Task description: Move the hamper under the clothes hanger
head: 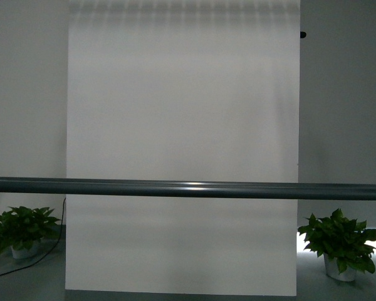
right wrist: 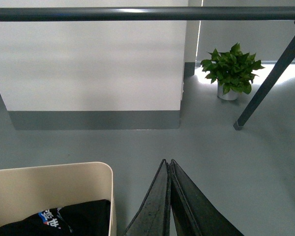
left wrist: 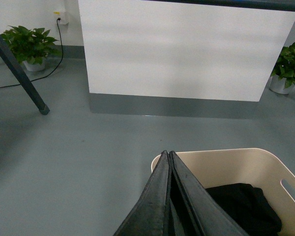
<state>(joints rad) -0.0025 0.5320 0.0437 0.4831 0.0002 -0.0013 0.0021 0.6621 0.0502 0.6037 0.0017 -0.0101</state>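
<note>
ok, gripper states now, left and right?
Left gripper: closed, holding nothing, poised above the hamper rim.
Right gripper: closed, empty, over bare floor beside the hamper.

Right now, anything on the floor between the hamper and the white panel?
Nothing: bare grey floor between the hamper and the white panel in both wrist views.

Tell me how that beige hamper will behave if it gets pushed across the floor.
The hamper looks like smooth, stiff plastic, so it should keep its shape. It probably slides easily on the flat grey floor. With only dark clothes inside it seems light, so a push high at the rim might tip it rather than slide it.
</note>
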